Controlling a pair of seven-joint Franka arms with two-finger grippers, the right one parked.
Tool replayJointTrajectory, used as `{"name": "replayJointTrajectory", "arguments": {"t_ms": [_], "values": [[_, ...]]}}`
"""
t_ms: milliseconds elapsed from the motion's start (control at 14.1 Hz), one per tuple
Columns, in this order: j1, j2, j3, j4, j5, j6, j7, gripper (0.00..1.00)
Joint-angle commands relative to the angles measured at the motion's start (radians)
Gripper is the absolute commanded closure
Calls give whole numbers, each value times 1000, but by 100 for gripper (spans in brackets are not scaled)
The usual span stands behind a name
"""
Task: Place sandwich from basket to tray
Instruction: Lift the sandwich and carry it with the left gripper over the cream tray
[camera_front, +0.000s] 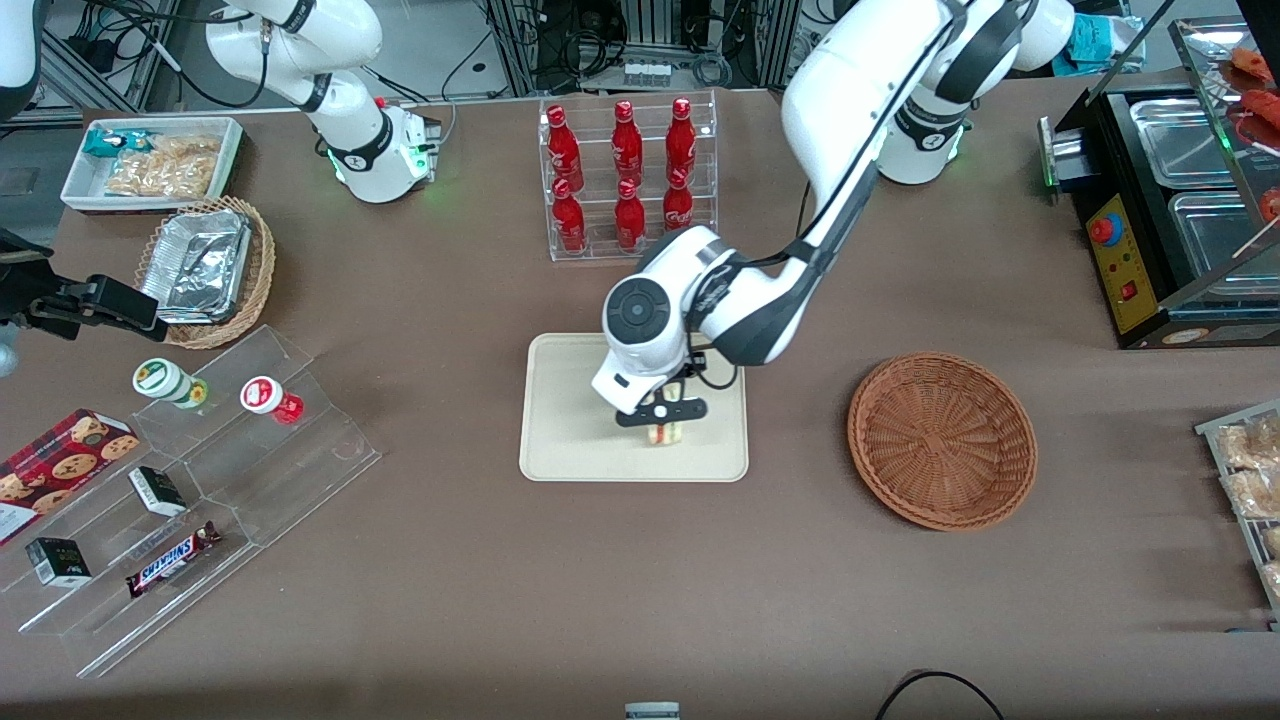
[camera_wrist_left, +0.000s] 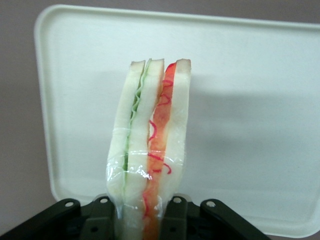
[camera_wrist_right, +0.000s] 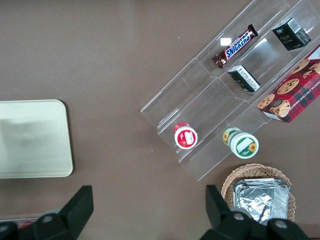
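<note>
Pincer (camera_front: 663, 412) clamping the sandwich (camera_wrist_left: 150, 145) by its flat bread faces, hovering over the tray (camera_front: 570, 455) at centre frame (soft, light, film-wrapped, so squashing easily); basket (camera_front: 941, 440) sitting empty.

I see the brown table (camera_front: 450, 600); on it the tray (camera_front: 560, 440); the basket (camera_front: 941, 440) nearby; my tool (camera_front: 663, 432) over the tray.
</note>
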Motion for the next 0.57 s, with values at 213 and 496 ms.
{"name": "replayJointTrajectory", "arguments": {"t_ms": [213, 496], "values": [[-60, 85, 14, 49, 16, 33, 15, 73], [-60, 88, 14, 46, 16, 33, -5, 52]]}}
